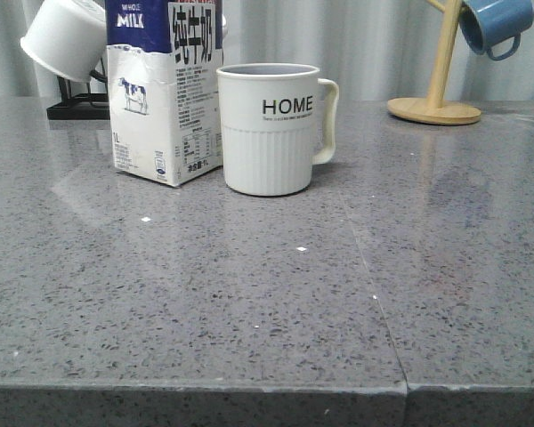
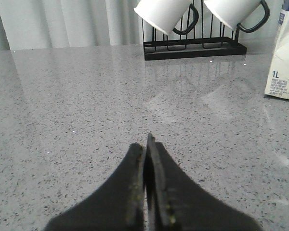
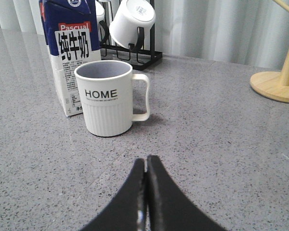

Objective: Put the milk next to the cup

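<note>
Your left fingers (image 2: 146, 144) are pressed together with nothing between them, held low over bare grey worktop (image 2: 77, 120). Your right fingers (image 3: 146, 166) are likewise closed on nothing, and they point toward the cup (image 3: 108, 97), which stands apart from them. Looking outward, you find the milk (image 1: 165, 89) upright on the worktop just beside the cup, on its left in the front view, with the cup's handle (image 1: 327, 120) turned to the other side. Whether carton and cup touch you cannot tell. Behind the milk stands a black rack (image 2: 195, 47) carrying white mugs (image 2: 166, 13). Far right, a wooden mug tree (image 1: 438, 89) holds a blue mug (image 1: 495, 25).
</note>
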Controlling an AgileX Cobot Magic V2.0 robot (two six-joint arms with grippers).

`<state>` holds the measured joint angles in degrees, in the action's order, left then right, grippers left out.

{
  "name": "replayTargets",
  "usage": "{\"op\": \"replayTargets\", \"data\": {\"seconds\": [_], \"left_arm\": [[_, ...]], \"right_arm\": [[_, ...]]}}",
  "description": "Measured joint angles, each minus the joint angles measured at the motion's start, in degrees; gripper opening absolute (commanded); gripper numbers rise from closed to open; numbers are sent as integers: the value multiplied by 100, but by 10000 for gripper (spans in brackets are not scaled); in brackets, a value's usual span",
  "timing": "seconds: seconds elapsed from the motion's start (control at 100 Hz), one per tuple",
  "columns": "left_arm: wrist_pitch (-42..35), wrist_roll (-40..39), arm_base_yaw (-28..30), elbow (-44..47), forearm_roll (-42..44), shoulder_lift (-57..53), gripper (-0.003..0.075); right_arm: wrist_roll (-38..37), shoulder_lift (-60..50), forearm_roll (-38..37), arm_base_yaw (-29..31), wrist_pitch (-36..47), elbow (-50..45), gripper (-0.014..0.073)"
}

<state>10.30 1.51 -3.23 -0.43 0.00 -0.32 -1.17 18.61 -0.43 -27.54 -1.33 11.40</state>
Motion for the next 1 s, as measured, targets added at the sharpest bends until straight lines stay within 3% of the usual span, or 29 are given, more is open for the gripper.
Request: {"op": "replayTargets", "data": {"seconds": [0.86,1.0], "left_arm": [[0,0,0,0,50,0,-20],[0,-8,0,0,50,0,-20]], "right_arm": [[25,0,-55,0,12,-11,-66],[34,-11,-52,290,202,-174,-66]]}}
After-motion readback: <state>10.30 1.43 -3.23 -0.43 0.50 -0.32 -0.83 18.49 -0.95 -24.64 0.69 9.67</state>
